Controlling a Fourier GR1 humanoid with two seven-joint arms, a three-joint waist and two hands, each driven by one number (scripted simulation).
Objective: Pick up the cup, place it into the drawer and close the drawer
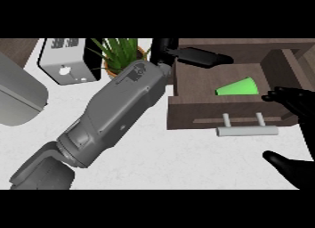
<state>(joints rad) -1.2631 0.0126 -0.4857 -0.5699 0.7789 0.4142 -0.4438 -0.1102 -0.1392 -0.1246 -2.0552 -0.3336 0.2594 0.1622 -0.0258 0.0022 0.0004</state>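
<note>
The right hand [303, 133] sits nearest, at the lower right, thumb low and fingers spread and relaxed, holding nothing. Its fingertips reach to the right end of the drawer's front panel. Just to the left of that hand, and a little toward the robot, the pale bar handle [247, 131] stands out from the front of the drawer [186, 116].

The cup [239, 87] already lies inside the open drawer, farther away than the right hand and to its left. It is on its side: its long axis runs roughly left to right with a slight tilt, the wide end toward the right hand and the narrow end pointing away to the left.

Closing is probably what remains. A push from the right end alone could skew the drawer or slide it across the counter rather than shut it, and a jolt could set the cup rolling, since it lies on its side.

Farthest off, the left hand [193, 54] reaches over the drawer's far left corner, beyond the cup; whether its fingers are curled I cannot tell.
</note>
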